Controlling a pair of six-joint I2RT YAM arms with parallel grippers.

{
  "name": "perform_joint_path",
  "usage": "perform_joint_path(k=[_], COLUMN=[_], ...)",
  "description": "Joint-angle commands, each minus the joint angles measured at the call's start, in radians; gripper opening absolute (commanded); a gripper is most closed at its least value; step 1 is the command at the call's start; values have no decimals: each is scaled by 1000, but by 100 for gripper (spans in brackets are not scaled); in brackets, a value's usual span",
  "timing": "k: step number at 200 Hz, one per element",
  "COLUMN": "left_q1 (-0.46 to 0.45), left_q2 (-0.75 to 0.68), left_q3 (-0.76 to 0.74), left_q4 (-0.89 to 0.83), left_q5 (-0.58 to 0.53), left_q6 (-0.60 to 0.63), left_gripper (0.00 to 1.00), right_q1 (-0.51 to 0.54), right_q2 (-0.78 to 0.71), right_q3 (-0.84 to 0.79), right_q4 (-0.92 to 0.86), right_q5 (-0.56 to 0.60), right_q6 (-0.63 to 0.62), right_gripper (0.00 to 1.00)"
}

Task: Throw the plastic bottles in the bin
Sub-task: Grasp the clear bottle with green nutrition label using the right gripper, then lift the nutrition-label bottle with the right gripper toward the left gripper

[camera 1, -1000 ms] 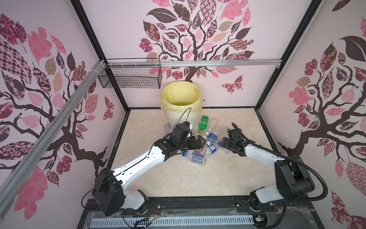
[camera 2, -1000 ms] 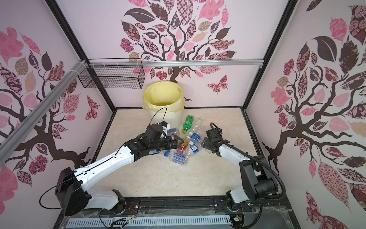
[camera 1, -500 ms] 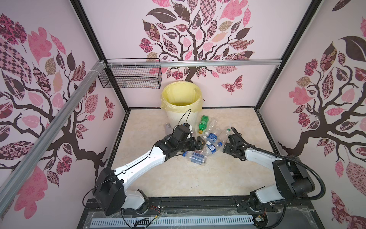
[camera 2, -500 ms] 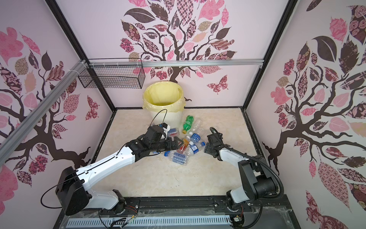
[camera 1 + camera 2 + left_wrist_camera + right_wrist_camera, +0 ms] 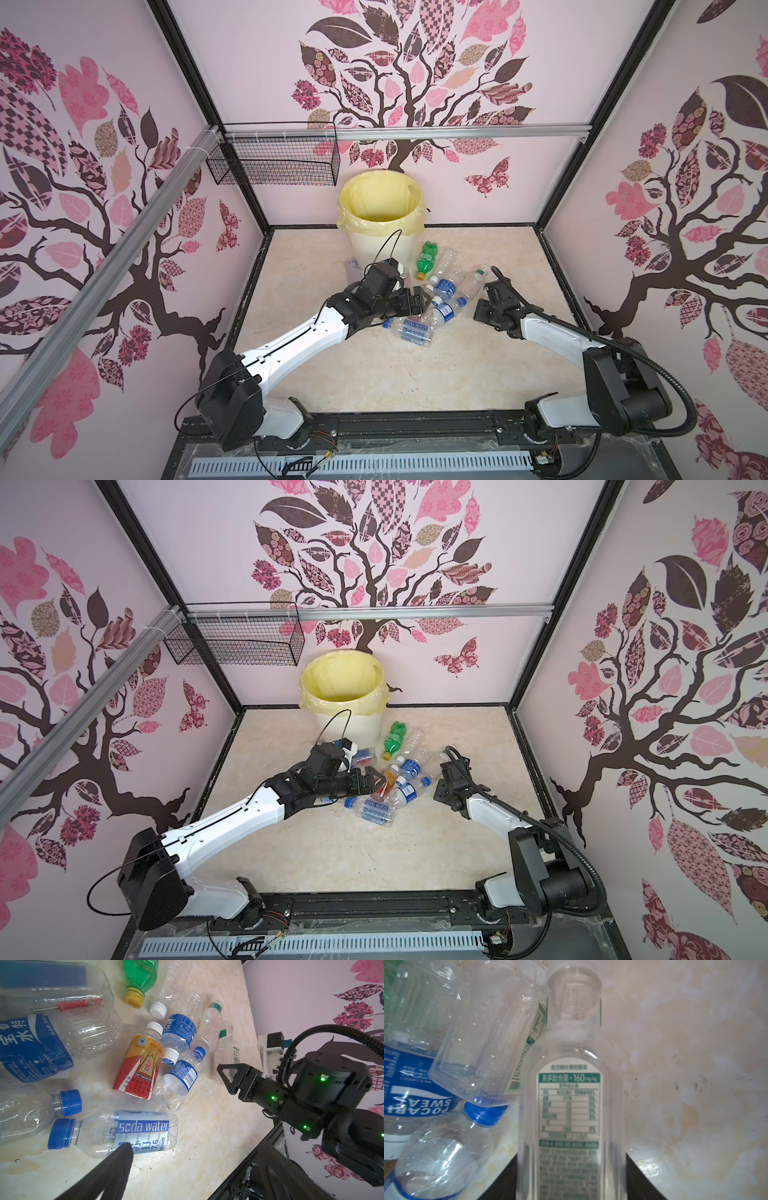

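Top views, nearest first: the arm bases (image 5: pixel 232 407) are seen at the front edge, with the marbled tabletop (image 5: pixel 374 374) beyond. The left gripper (image 5: pixel 417 305) is held over the near-left edge of the plastic bottles (image 5: pixel 446 289), its jaws spread wide with nothing between them. The right gripper (image 5: pixel 227 1078) is placed at the pile's right side. In the right wrist view, a clear bottle with a green-and-white label (image 5: pixel 569 1105) is seen clamped between its two black fingers (image 5: pixel 506 1180), beside the pile. In the left wrist view, an amber-red labelled bottle (image 5: pixel 137 1068) and a soda water bottle (image 5: pixel 128 1132) are noted lying flat. Behind the pile, the bin (image 5: pixel 365 249) is stood at the back wall, yellow-lined; a green bottle (image 5: pixel 426 257) lies just beside it. A wire basket (image 5: pixel 274 162) is hung higher, to the left.
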Motion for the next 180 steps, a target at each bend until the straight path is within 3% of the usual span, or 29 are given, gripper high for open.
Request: perform_joint_path(k=[1,76,105,136,180], left_q1=[-4,6,60,129,135], left_q2=[-11,-10,0,14,60], left_q3=[-1,141,212,264,373], left_q4=[-11,-135,-160,-115,-109], left_q5=[-3,-84,-46,57,91], left_q6=[25,104,93,50,30], left_gripper=[97,97,97,97,97], right_q1=[-6,6,62,182,250], right_q2=[-96,-330,-374,-402,-423], right_q3=[4,65,115,165,177], right_q4=[-47,-57,-29,5,79], right_q5=[-36,-242,-299,-269,-333], right_q6=[-23,-74,-106,-163,-174], right_gripper=[52,47,46,46,45])
